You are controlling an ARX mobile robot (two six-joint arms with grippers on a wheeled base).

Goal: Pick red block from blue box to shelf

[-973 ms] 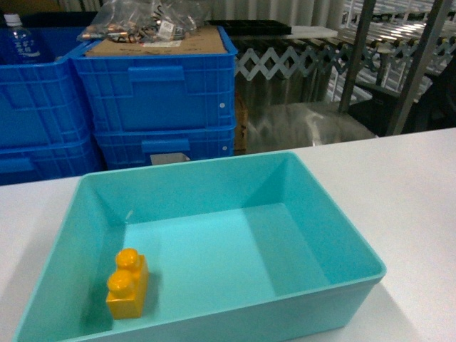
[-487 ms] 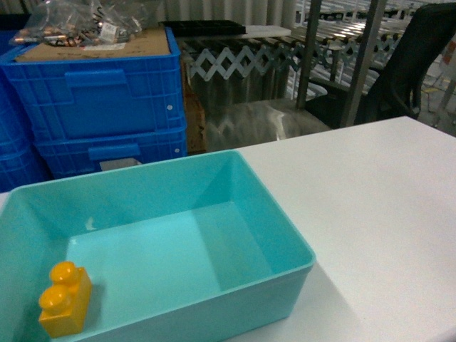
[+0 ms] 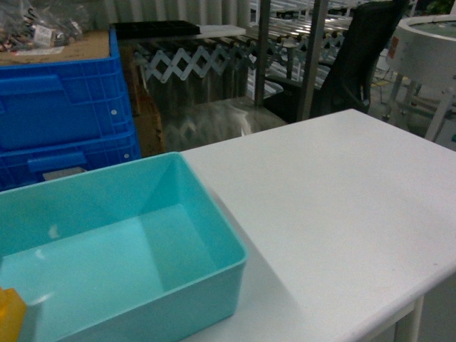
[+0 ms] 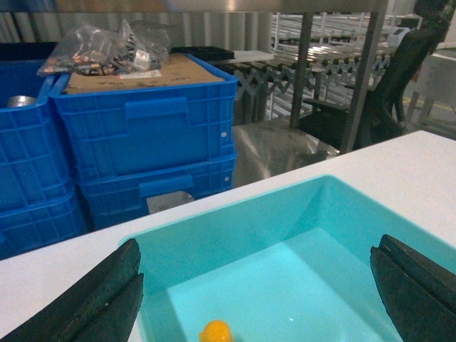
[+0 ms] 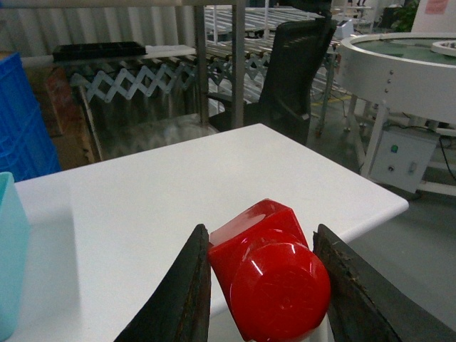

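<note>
White bench (image 3: 342,192); stacked dark-blue crates (image 4: 146,132) behind it, bagged parts (image 4: 107,50) on cardboard atop them; orange-yellow brick (image 4: 216,332); black chair (image 5: 296,71); round white machine (image 5: 406,71) at right.

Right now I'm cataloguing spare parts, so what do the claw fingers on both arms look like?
Only the fingers show, in the wrist views. The left claw has thick, matte black fingers with a horizontal seam along each, tapering to rounded tips. The right claw has dark, flat, blade-like fingers with scuffed, brownish worn edges. No cables, markings or arm links are visible.
</note>
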